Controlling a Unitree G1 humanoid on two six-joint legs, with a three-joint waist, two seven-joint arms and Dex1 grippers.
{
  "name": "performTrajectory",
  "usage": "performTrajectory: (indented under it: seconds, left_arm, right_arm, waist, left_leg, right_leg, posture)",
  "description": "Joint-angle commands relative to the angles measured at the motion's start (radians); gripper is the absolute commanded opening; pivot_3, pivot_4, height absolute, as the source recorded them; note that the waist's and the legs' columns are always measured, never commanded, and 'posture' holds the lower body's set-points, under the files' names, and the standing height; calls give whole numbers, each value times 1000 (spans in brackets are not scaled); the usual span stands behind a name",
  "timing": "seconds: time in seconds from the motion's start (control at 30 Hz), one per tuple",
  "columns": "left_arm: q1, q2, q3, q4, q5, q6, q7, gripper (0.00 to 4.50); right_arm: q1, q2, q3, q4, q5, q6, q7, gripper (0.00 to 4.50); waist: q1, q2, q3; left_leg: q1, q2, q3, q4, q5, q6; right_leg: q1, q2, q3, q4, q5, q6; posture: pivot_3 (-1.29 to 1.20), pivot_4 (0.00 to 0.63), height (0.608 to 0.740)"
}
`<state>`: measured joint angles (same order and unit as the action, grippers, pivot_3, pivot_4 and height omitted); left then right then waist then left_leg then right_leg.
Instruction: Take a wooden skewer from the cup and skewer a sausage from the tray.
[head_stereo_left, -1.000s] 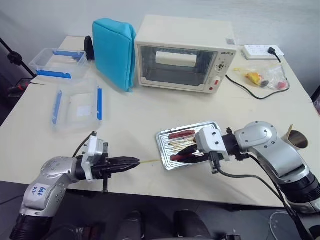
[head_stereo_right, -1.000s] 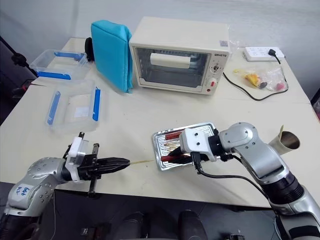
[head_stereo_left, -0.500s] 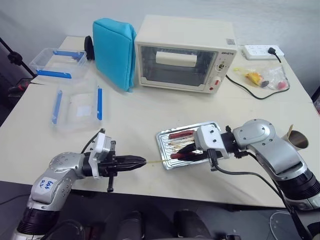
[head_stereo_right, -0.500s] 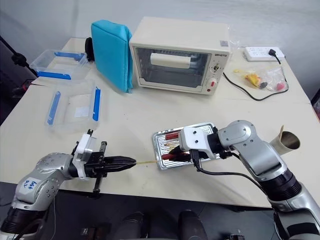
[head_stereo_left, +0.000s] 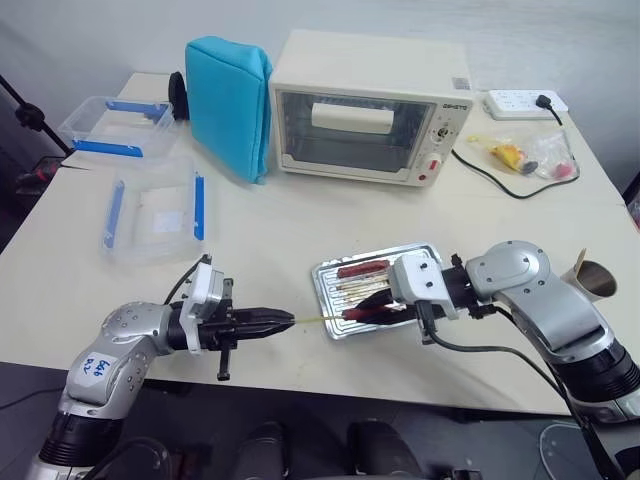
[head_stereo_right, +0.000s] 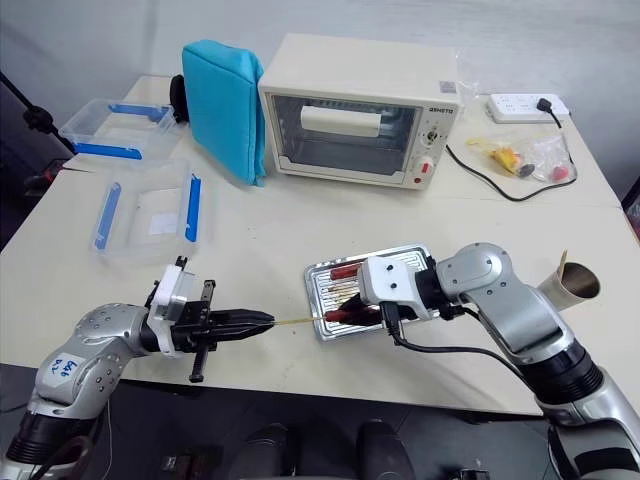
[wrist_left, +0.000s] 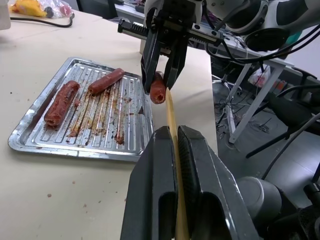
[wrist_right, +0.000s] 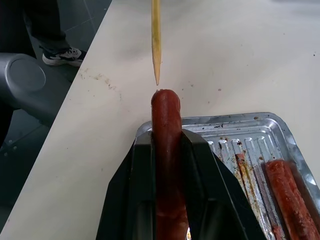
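My left gripper (head_stereo_left: 284, 321) is shut on the wooden skewer (head_stereo_left: 315, 318), which lies about level and points right toward the tray (head_stereo_left: 325, 272). My right gripper (head_stereo_left: 357, 311) is shut on a reddish-brown sausage (wrist_right: 167, 131) and holds it over the tray's front left corner. The end of that sausage faces the skewer. In the right wrist view the skewer's (wrist_right: 156, 40) tip stops just short of that end. Two more sausages (wrist_left: 61, 101) (wrist_left: 106, 81) lie on the tray's ridged bottom. The cup (head_stereo_left: 597, 278) stands at the table's right edge.
A cream toaster oven (head_stereo_left: 368, 108) and a blue padded bag (head_stereo_left: 228, 95) stand at the back. Two clear boxes with blue clips (head_stereo_left: 155, 213) (head_stereo_left: 113, 125) sit at the left. A power strip (head_stereo_left: 524, 103) and a small plastic bag (head_stereo_left: 530, 155) lie at the back right. The table's front edge (head_stereo_left: 300, 385) runs just below both grippers.
My left gripper has edged a little to the right with the skewer, bringing its tip closer to the held sausage. The right gripper has stayed about where it was.
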<state>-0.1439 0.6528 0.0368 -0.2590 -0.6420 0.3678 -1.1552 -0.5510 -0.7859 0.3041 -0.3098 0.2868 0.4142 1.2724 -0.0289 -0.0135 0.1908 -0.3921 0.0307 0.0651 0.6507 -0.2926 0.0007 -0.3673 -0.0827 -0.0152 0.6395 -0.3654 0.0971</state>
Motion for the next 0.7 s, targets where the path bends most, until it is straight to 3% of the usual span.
performTrajectory:
  seconds: [0.03, 0.7]
  left_arm:
    - [4, 3, 4, -8, 3, -14, -11, 0]
    - [14, -10, 0, 1, 21, -25, -8, 0]
  right_arm:
    - [5, -17, -31, -23, 3, -12, 2, 660]
    - [20, -34, -43, -23, 10, -10, 0, 660]
  waist:
    - [0, 0, 0]
    - [0, 0, 0]
  left_leg:
    - [0, 0, 0, 0, 0, 0]
    - [0, 0, 0, 0, 0, 0]
  right_leg:
    - [0, 0, 0, 0, 0, 0]
    - [0, 0, 0, 0, 0, 0]
  posture:
    - [0, 150, 740]
    - [0, 150, 740]
